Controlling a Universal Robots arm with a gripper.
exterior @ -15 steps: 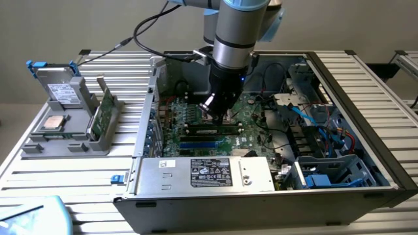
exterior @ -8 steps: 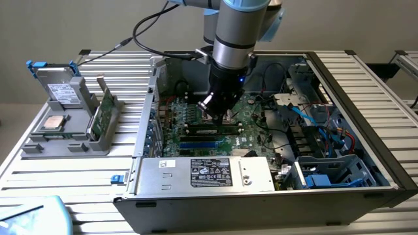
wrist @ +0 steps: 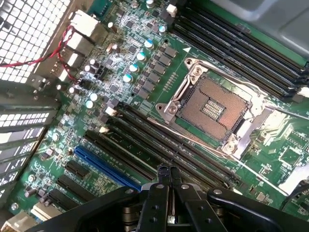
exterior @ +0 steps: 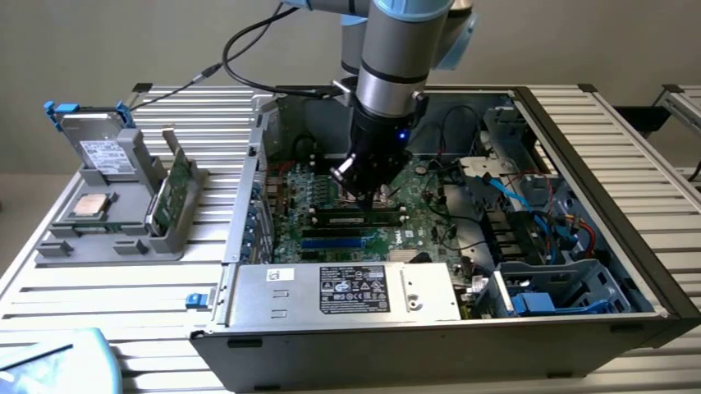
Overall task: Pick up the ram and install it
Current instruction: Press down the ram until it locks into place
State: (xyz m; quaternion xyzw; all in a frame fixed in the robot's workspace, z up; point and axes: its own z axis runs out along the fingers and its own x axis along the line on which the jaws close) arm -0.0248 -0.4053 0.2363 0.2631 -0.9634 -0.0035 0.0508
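- Ram (exterior: 353,218) lay lengthwise in a motherboard slot inside the open computer case (exterior: 613,316), directly under the gripper (exterior: 365,194) in the exterior view; it looked seated or nearly seated, though whether the slot latches had caught could not be told.
- By its look, the stick would be light, thin and stiff, a bare board with chips that would not tolerate bending or twisting.
- The safest hold, judging from its shape, would be across the two flat faces near the middle of the long top edge, keeping off the contact edge; any pressing would need to go straight down, evenly along its length.
- Gripper jaws stood fully closed, fingertips pressed together with nothing pinched between them, as the wrist view (wrist: 169,172) showed.
- The closed tips hung right above the memory slots (wrist: 159,145), beside the empty processor socket (wrist: 212,108); in the exterior view they sat at or just over the stick's top edge, but actual contact could not be confirmed.
- On the grey tray (exterior: 66,246) at the exterior view's left, well apart from the case, an upright green board (exterior: 173,193) and a square silver chip (exterior: 90,205) rested untouched.
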